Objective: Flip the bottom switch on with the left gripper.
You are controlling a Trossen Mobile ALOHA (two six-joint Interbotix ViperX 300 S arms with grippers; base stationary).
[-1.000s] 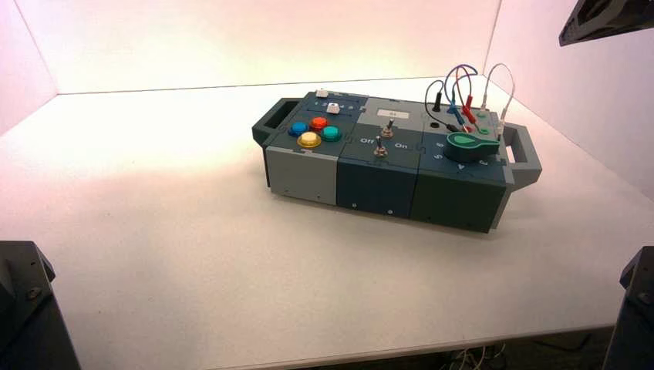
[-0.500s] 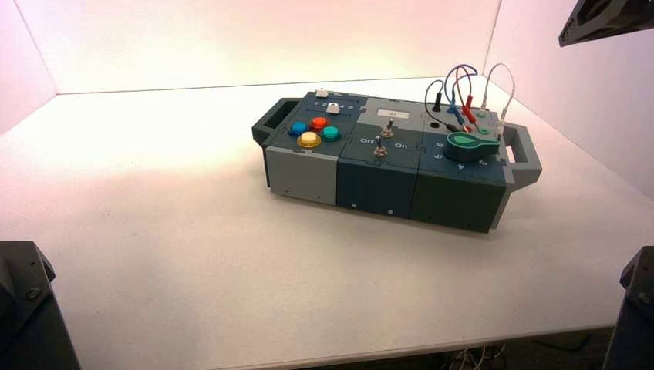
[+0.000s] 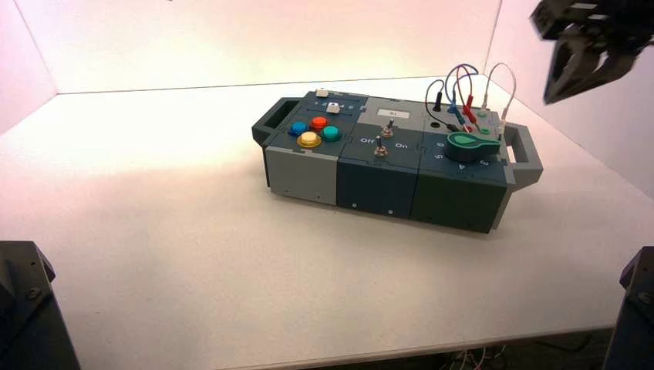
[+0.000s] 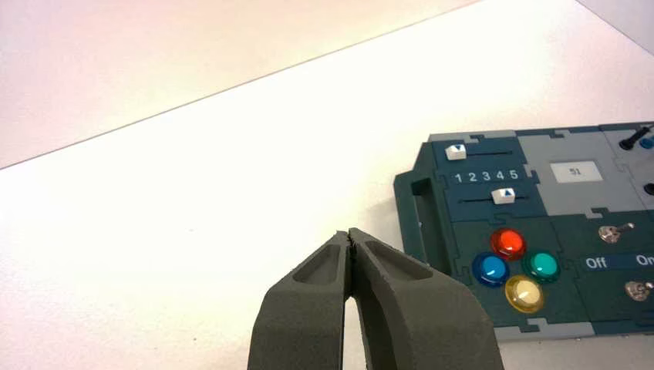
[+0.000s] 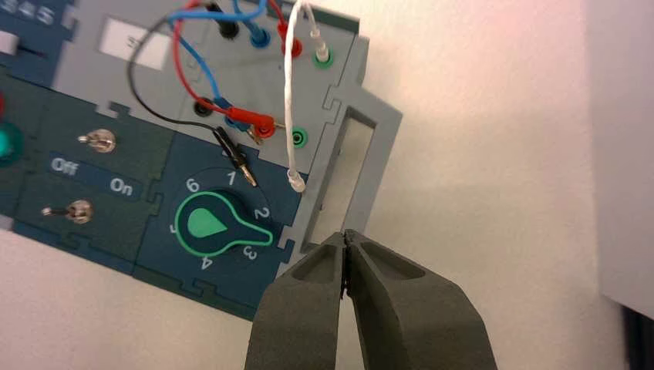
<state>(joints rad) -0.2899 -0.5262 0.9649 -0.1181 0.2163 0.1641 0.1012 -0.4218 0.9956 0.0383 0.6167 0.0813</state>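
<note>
Box on white table; both grippers clenched, bottom switch untouched.
The white table (image 3: 154, 231) is occupied by the dark blue and grey box (image 3: 378, 185), handles at both ends. The left gripper (image 4: 351, 237) is held above bare table off the box's button end, well apart from the switches, fingertips pressed together on nothing. The right gripper (image 5: 345, 239) is raised over the handle at the wire end, likewise closed and empty. The bottom switch (image 5: 77, 212) is seen near the box's front edge, below the Off/On lettering, lever leaning to the Off side.
</note>
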